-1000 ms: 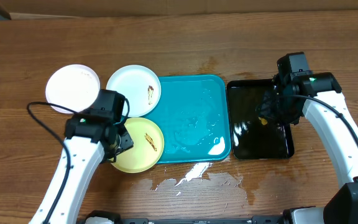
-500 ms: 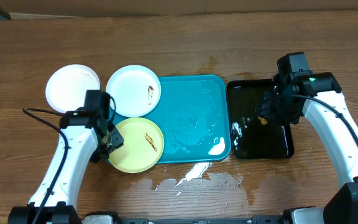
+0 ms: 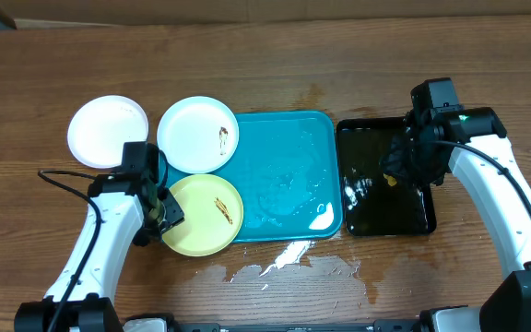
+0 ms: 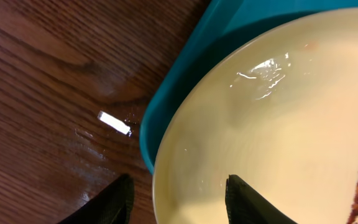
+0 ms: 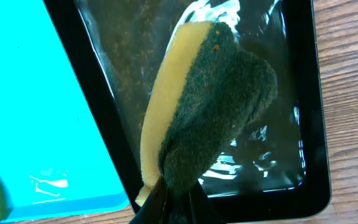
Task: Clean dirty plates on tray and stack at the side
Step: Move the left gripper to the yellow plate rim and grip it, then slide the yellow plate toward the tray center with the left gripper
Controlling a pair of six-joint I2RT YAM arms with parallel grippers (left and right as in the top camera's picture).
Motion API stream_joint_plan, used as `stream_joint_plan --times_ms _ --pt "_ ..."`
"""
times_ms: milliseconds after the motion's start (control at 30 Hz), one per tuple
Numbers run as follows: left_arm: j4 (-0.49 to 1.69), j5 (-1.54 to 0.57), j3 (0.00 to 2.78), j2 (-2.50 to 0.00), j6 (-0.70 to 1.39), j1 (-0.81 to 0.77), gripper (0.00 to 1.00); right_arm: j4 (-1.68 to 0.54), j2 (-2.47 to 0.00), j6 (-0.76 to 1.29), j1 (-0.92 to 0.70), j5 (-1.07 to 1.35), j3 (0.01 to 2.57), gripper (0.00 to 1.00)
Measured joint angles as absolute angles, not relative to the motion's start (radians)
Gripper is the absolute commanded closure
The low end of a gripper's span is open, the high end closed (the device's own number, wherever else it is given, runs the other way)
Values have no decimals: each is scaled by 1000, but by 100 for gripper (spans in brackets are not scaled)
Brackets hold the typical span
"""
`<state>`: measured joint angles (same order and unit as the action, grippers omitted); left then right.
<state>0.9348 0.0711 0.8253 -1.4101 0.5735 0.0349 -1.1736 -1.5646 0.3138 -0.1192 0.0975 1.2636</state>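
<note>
A pale yellow-green plate (image 3: 201, 214) with a brown smear lies over the front-left corner of the turquoise tray (image 3: 289, 171). My left gripper (image 3: 161, 208) is open at the plate's left rim. In the left wrist view the rim (image 4: 160, 186) runs between the two fingertips, one over the wood and one over the plate. A white plate (image 3: 198, 135) with a brown smear overlaps the tray's back-left edge. Another white plate (image 3: 109, 131) rests on the table to the left. My right gripper (image 5: 180, 190) is shut on a yellow and green sponge (image 5: 216, 99) above the black tray (image 5: 303, 112).
The black tray (image 3: 385, 198) holds shallow water and sits right of the turquoise tray. A white reflection shows in the turquoise tray's front-right corner. Spilled water spreads over the wood in front of it.
My left arm has moved down, so its gripper now sits at the yellow-green plate's left rim. The plates and the right arm have not moved.
</note>
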Motion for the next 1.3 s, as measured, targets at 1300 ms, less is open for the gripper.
stream_joint_plan --times_ms 1300 --pt "498 -240 751 -1410 393 -269 65 -1151 -1565 313 -120 97 1264 95"
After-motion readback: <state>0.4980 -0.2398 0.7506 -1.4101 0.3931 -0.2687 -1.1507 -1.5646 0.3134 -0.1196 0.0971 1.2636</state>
